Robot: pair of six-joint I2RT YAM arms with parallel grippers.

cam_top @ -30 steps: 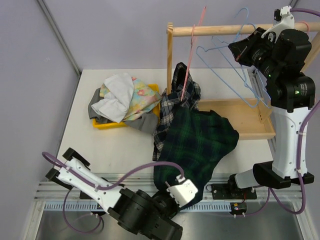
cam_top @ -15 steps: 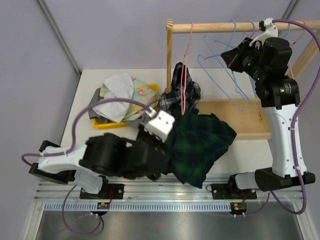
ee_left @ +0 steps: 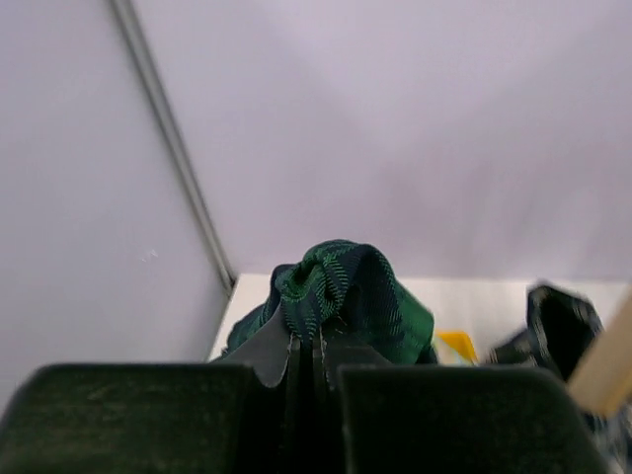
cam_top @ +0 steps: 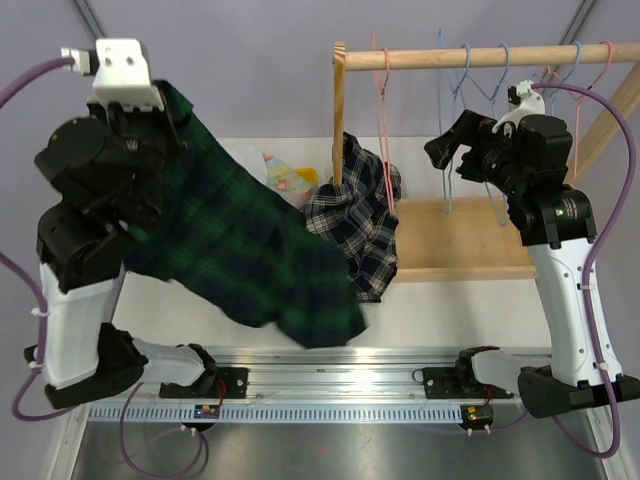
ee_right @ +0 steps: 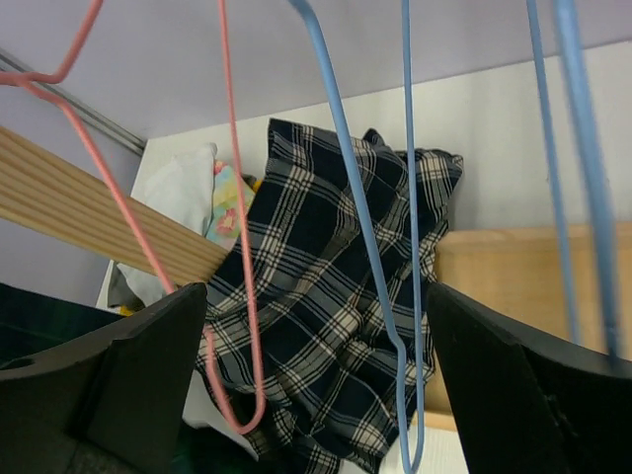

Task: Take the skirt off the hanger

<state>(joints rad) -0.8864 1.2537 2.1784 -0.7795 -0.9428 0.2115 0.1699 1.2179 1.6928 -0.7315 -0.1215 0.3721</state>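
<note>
The dark green plaid skirt (cam_top: 250, 260) hangs in the air at the left, draping from high up down toward the table's front edge. My left gripper (cam_top: 160, 100) is raised high and shut on a bunched edge of the skirt (ee_left: 360, 296); its jaws (ee_left: 314, 355) are pressed together on the cloth. My right gripper (cam_top: 445, 150) stands open beside the rack, holding nothing (ee_right: 316, 291). A pink hanger (cam_top: 383, 130) (ee_right: 237, 247) and blue hangers (cam_top: 447, 130) (ee_right: 410, 247) dangle from the wooden rail (cam_top: 480, 57), free of the skirt.
A navy and white plaid garment (cam_top: 355, 230) (ee_right: 306, 257) lies crumpled on the table by the rack's post (cam_top: 339, 120). The rack's wooden base tray (cam_top: 460, 240) lies at the right. Behind the lifted skirt, part of a yellow bin (cam_top: 308, 182) with clothes shows.
My left arm has swung up and to the left, lifting the green skirt off the table. The right gripper has opened and the hangers now hang straight from the rail.
</note>
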